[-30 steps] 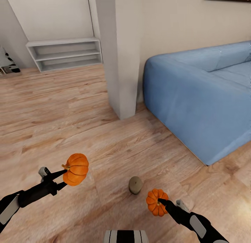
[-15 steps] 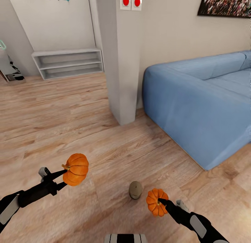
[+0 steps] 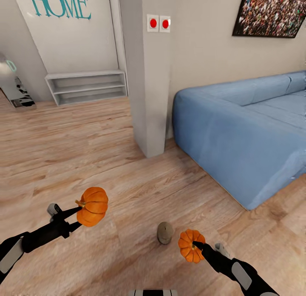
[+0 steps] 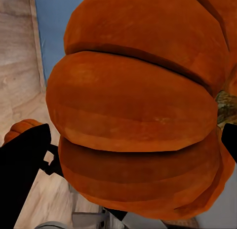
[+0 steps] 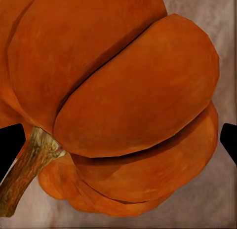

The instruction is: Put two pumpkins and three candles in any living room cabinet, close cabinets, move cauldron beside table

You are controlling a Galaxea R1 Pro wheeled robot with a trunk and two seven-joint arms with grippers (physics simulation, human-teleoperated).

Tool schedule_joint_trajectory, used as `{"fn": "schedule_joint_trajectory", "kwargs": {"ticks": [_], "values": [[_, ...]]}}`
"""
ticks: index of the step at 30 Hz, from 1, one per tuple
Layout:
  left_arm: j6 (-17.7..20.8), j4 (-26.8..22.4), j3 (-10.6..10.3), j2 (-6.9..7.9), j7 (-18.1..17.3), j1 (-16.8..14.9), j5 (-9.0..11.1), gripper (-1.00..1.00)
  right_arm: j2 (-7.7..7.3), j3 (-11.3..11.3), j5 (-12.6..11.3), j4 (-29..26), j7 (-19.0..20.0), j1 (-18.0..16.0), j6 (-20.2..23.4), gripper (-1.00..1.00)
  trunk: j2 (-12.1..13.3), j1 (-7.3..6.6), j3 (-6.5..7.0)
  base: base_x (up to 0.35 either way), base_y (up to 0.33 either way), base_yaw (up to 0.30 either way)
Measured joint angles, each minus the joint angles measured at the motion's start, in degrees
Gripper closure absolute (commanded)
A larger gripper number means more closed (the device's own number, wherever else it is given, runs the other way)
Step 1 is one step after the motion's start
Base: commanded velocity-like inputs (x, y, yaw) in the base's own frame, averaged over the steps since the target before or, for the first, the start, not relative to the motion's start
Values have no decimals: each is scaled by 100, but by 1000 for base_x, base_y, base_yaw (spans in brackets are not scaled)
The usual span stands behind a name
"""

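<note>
Left claw pinches one pumpkin clear of the floor, near left. A candle lies on the floor between the arms. Right claw pinches the second pumpkin, near right. Sofa far right. No cabinet in sight. Judgement: keep both grips firm, drive smoothly, avoid the candle.

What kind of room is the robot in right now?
Most likely a living room in a home: a blue sofa against the wall, a framed picture above it, "HOME" lettering, and wood plank flooring.
</note>
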Motion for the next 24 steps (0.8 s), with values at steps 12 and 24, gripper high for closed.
{"fn": "schedule_joint_trajectory", "kwargs": {"ticks": [12, 24], "values": [[-3, 2, -3, 0, 0, -1, -8, 100, -1, -3, 8, 0, 0, 1, 29, 100, 16, -31, 301, -219, 0, -232], [-10, 3, -6, 0, 9, 0, -22, 100, -1, 0, 21, 2, -1, 2, 22, 100, 32, -62, 608, -220, 0, -261]]}}
